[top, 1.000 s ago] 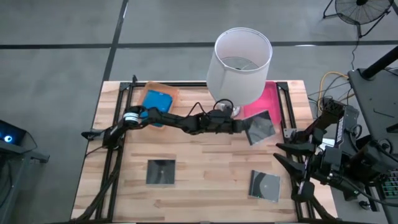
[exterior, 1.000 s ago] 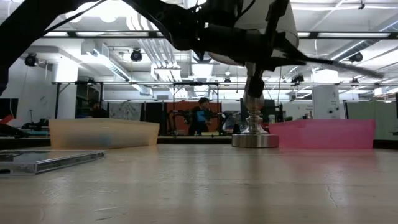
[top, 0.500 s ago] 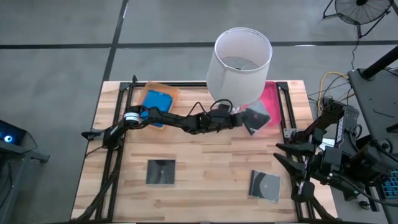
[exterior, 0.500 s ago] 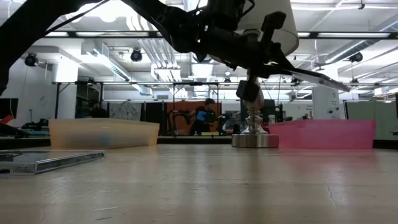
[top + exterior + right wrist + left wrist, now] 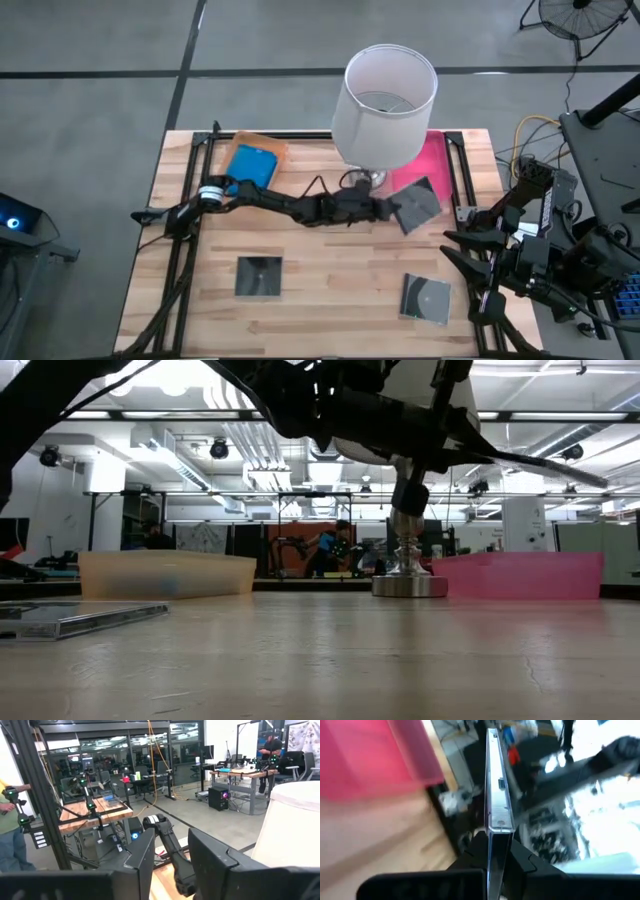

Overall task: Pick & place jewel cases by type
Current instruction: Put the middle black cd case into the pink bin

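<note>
High view: left gripper [image 5: 385, 210] clamps a dark case [image 5: 416, 204] at the pink tray's [image 5: 440, 158] near edge.
Lamp shade [image 5: 385, 103] hides part of the tray. Since the earlier frame the case has stayed about where it was. Right gripper [image 5: 170, 852] sits part-open, empty, off-table.

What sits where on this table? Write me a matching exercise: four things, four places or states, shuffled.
Things:
1. blue jewel case
2. tilted dark jewel case
3. lamp
4. pink tray

Places or states:
A. stands at the table's back edge, between the two trays
B. gripped by the left gripper
C. lies in the orange tray
D. sits at the table's back right corner

Pairs: 1-C, 2-B, 3-A, 4-D
</note>
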Robot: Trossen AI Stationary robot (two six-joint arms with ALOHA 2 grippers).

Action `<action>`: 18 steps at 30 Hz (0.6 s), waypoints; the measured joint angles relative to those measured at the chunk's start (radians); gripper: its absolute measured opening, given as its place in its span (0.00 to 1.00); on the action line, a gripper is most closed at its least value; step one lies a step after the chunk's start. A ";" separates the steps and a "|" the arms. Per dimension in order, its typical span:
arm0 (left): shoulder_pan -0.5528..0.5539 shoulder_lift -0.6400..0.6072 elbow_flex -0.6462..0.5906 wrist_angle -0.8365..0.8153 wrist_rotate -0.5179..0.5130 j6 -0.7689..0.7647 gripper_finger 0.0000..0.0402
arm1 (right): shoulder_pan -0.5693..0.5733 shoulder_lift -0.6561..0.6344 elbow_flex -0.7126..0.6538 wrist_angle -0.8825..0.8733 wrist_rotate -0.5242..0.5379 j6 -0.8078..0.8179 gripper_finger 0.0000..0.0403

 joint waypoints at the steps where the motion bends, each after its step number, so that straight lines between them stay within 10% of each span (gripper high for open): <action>1: -0.012 -0.002 -0.011 -0.002 0.011 0.011 0.00 | 0.000 0.000 0.000 0.000 0.000 0.000 0.29; 18: -0.078 0.079 -0.125 0.261 -0.016 -0.086 0.00 | 0.000 0.000 0.000 -0.001 -0.002 0.003 0.26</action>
